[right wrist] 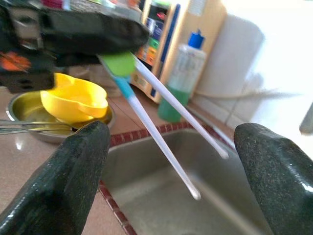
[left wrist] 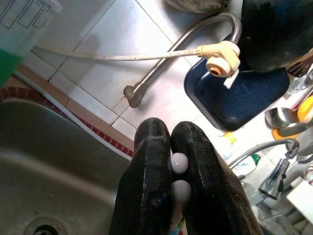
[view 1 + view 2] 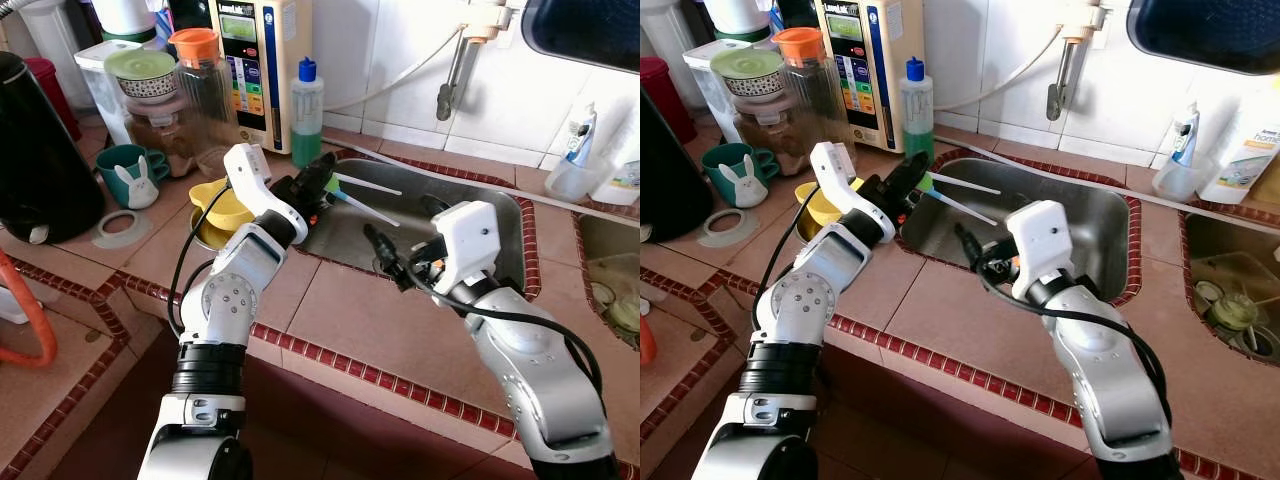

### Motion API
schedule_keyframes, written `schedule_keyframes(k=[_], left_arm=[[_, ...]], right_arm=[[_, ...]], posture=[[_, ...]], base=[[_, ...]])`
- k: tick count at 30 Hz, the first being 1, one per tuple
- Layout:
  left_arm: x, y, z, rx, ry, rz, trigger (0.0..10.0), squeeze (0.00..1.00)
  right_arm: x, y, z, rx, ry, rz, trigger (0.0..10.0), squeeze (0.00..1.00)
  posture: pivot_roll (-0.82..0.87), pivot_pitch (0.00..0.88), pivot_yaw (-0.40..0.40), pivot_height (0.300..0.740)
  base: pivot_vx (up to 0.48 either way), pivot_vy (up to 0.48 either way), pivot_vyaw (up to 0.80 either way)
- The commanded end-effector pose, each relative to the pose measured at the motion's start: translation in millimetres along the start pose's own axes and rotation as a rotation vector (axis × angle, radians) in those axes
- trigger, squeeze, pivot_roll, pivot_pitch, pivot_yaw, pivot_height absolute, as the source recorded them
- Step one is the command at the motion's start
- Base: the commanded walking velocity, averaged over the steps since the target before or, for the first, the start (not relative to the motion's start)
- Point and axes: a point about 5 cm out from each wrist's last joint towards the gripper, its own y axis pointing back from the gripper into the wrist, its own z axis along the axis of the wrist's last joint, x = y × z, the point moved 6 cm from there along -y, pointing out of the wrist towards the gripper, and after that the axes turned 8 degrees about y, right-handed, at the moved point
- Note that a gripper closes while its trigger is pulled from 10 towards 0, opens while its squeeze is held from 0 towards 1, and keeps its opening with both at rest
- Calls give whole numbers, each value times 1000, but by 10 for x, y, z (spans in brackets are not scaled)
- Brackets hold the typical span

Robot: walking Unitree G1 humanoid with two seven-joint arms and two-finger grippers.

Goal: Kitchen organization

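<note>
Black fingers of the left gripper (image 3: 322,172) are pressing tight together on two white-handled utensils (image 3: 368,198), one with a green end and one with a blue end, gripped at those coloured ends. Their long handles are sticking out over the steel sink (image 3: 500,215), slanting away from the left gripper toward the robot's right, with the free tips hanging above the basin. The right gripper (image 3: 385,255) is standing wide and empty at the sink's near rim, its fingers framing the handles in its wrist view, so it is the nearer arm to those free ends; any handover would seemingly mean reaching up along that slant. Beyond the left arm, a yellow bowl (image 3: 222,206) is sitting in a metal bowl (image 3: 199,230). A green-liquid bottle (image 3: 306,112) is standing beside a cream wall appliance (image 3: 255,60) whose print is too small to read.
</note>
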Motion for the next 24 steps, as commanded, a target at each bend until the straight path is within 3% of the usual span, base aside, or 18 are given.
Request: schedule_keyframes(k=[1, 7, 13, 18, 19, 20, 24], left_arm=[[-132, -94, -100, 9, 12, -22, 0, 0], [-149, -102, -139, 15, 17, -16, 0, 0], [-219, -140, -212, 25, 24, -27, 0, 0], [-248, -145, -256, 36, 31, -33, 0, 0], [-260, -143, -273, 41, 33, -34, 0, 0], [-279, -138, -299, 49, 36, -38, 0, 0], [-305, -118, -352, 63, 43, -38, 0, 0]], right_arm=[[16, -26, 31, -15, 50, 21, 10000, 0], [69, -80, -22, -9, 137, 37, 10000, 0], [275, -199, -184, 25, 277, 107, 10000, 0], [268, -272, -246, 34, 312, 86, 10000, 0], [248, -287, -256, 36, 318, 73, 1098, 0], [215, -307, -267, 39, 322, 54, 0, 0], [129, -354, -314, 55, 356, 21, 0, 0]], posture=[[53, 0, 19, 740], [55, 0, 18, 740], [57, 0, 20, 740], [56, 0, 19, 740], [58, 0, 18, 740], [61, 0, 16, 740], [66, 0, 13, 740]], base=[[0, 0, 0], [0, 0, 0], [0, 0, 0], [0, 0, 0], [0, 0, 0], [0, 0, 0], [0, 0, 0]])
